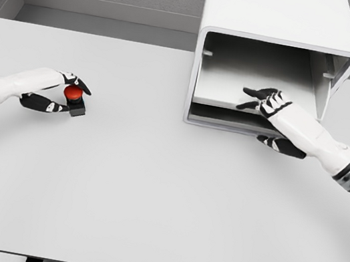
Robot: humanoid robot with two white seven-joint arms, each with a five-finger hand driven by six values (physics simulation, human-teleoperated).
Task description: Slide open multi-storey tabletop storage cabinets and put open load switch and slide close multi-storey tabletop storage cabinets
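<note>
A: Starting at the left, what has the left robot hand (59, 94) got?

B: Its fingers are curled around the load switch (75, 101), a small black block with a red button on top. The switch is held up off the bench (150, 194), tucked against the fingertips, with the thumb below and the fingers arching over the button.

A: How will it handle?

B: I'd judge it light, rigid and hard-shelled, so it won't deform. The black body is the place to pinch; the domed red cap looks slick and may depress if squeezed.

A: And further right?

B: The storage cabinet (277, 54) stands well to the right of that hand, across bare bench. Its front is open, and a drawer shelf (227, 86) shows inside.

A: The right robot hand (265, 101)?

B: Open, fingers spread and holding nothing, resting at the shelf's front edge, just inside the cabinet's mouth. The switch is far off to its left.
</note>
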